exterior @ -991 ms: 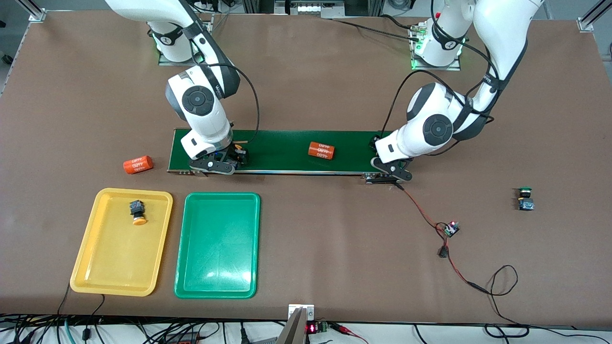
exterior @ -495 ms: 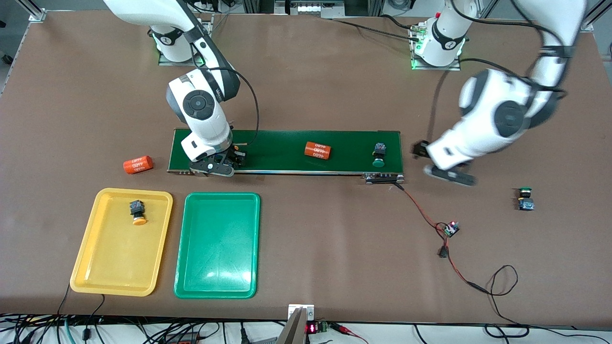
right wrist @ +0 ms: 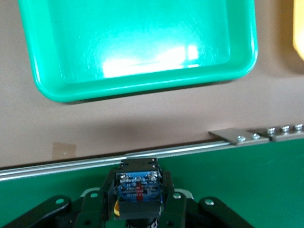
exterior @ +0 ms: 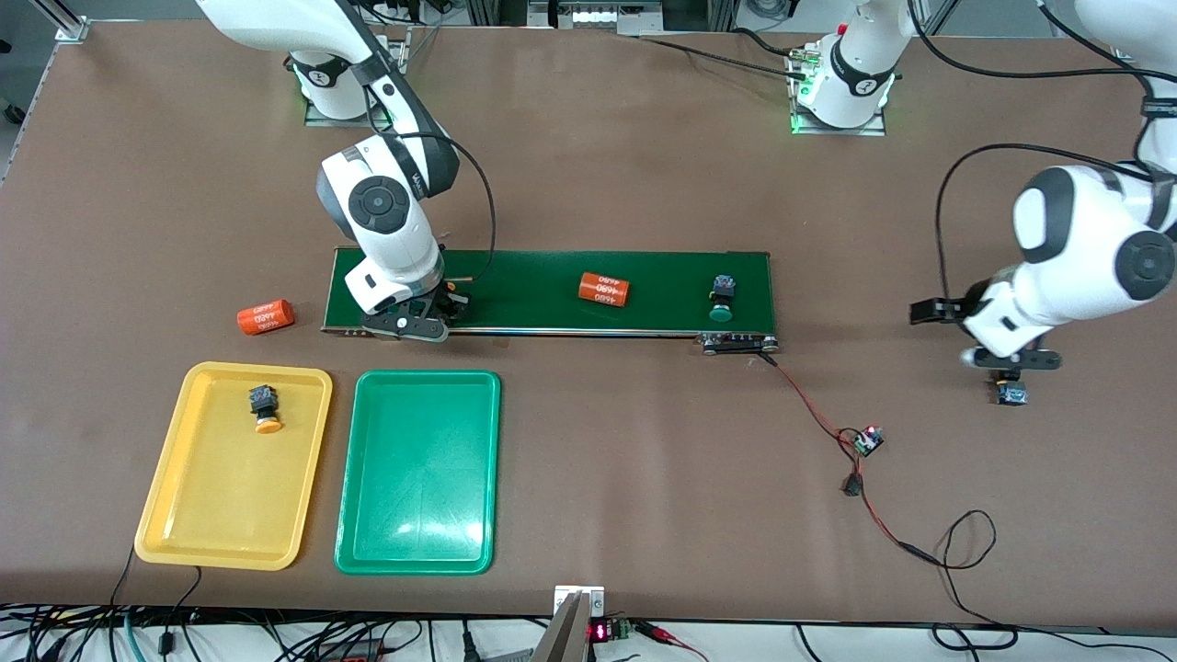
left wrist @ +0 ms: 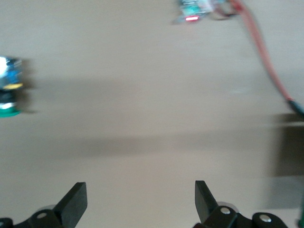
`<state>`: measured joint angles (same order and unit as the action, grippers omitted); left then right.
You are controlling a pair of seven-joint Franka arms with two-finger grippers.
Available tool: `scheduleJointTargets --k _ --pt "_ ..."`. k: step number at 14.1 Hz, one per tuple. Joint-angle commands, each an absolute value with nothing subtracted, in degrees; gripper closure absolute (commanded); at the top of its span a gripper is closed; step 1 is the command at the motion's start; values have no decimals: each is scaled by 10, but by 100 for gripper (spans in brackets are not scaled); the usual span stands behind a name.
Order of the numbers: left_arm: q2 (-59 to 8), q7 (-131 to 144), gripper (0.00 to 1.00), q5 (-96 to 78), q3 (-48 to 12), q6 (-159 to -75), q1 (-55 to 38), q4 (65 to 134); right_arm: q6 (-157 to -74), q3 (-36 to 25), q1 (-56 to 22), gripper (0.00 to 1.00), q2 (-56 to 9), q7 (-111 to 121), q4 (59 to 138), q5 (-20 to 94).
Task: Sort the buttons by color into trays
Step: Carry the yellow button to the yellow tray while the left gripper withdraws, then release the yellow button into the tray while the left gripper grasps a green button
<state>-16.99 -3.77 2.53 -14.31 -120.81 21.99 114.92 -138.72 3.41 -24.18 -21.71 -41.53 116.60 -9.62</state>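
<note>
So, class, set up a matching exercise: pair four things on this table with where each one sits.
Things:
1. green button
2. orange-capped button
3. orange cylinder
4. left gripper

Places:
A. in the yellow tray
B. on the conveyor belt
C. over a button near the left arm's end of the table
D. on the bare table beside the belt's end

Pairs: 1-B, 2-A, 3-D, 4-C
</note>
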Motion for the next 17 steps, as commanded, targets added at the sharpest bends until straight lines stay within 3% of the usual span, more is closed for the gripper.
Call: scheduleJointTargets --k 1,3,8,11,17 --pt "-206 -42 0 36 -134 -1201 254 1100 -1338 18 -248 85 -191 -373 1156 -104" --pt "-255 -44 0 41 -134 -1209 283 1051 -1293 10 -243 85 -167 -315 1150 -104" --pt "-360 -62 0 120 -135 -1210 299 935 -1287 -51 -232 82 -149 -182 1151 -109" --pt "-375 -64 0 122 -134 -1211 301 933 -1291 -54 -177 81 -149 -125 1151 -171" --pt "-393 -125 0 124 -135 -1238 314 937 -1357 -51 -87 81 -165 16 1151 -175"
